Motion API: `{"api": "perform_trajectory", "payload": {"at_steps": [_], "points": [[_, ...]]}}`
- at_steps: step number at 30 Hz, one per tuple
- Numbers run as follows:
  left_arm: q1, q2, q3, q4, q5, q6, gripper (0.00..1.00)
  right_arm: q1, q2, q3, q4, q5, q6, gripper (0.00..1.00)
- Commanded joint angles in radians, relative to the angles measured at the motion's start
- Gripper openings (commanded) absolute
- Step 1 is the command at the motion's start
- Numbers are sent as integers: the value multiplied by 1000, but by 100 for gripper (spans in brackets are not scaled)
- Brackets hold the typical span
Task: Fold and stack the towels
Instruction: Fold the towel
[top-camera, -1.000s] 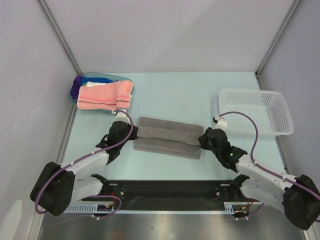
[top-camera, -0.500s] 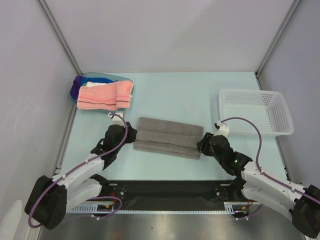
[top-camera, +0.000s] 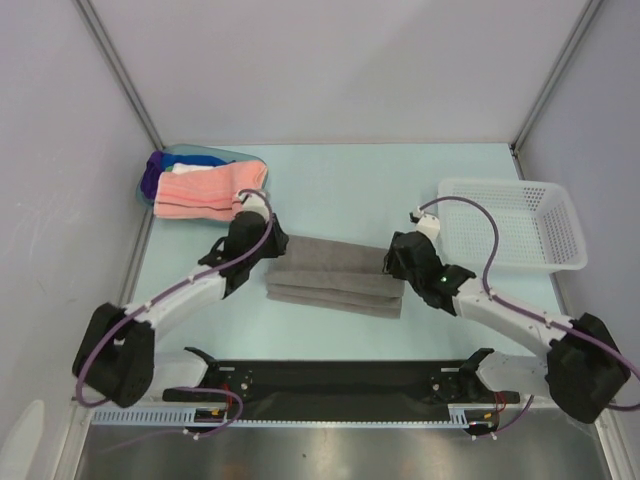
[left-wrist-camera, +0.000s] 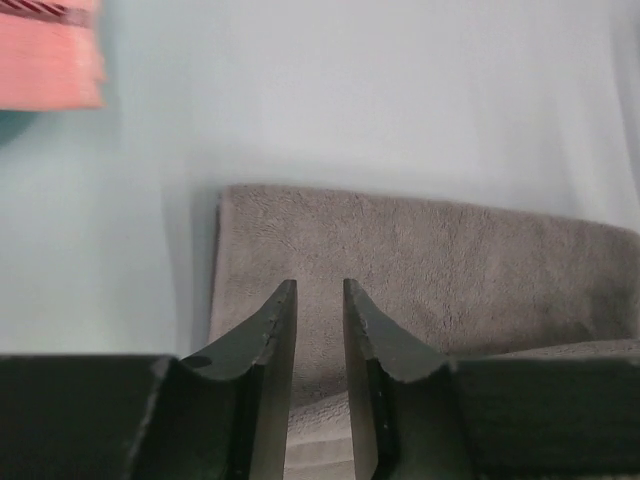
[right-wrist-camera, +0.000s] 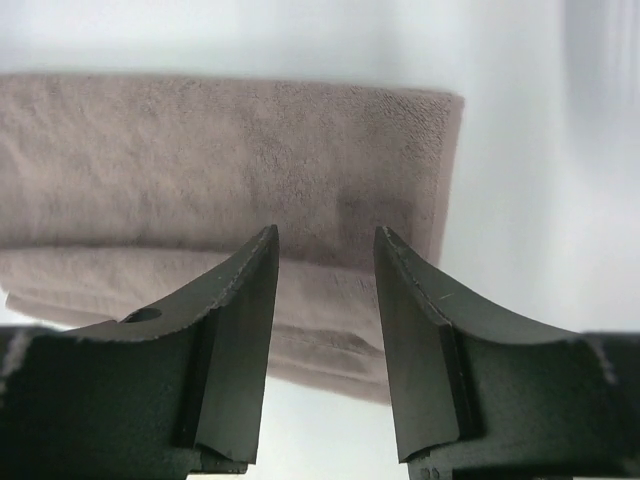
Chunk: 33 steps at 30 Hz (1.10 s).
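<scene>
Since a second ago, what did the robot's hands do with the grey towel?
The left hand and right hand opened, letting go of the ends of the grey towel, then moved up a little above them, where they hover open. The towel stayed folded in place; the pink towel and white basket did not move.

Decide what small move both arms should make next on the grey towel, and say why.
The grey towel lies as a long folded strip on the table. The left gripper hangs open over its left end, the right gripper open over its right end, neither holding anything. So, probably: lower both and close on those ends for another fold.
</scene>
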<state>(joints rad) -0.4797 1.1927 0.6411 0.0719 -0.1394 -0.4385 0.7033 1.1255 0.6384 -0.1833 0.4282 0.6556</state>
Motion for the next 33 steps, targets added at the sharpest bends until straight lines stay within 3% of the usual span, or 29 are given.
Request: {"api": "perform_trajectory", "payload": {"at_steps": [1, 6, 13, 19, 27, 33], "points": [[-19, 109, 103, -52, 69, 27, 29, -22, 100, 78, 45, -3, -34, 47], [-49, 133, 56, -55, 70, 17, 27, 25, 126, 34, 53, -42, -8, 47], [-56, 53, -92, -18, 69, -22, 25, 87, -30, -114, 35, -69, 82, 47], [-56, 13, -93, -27, 44, -26, 33, 90, -138, -148, -68, -13, 133, 50], [-99, 47, -12, -61, 115, 1, 38, -80, 12, -112, -53, -78, 136, 60], [-154, 116, -30, -43, 130, 26, 37, -108, 100, -91, 19, -112, 137, 74]]}}
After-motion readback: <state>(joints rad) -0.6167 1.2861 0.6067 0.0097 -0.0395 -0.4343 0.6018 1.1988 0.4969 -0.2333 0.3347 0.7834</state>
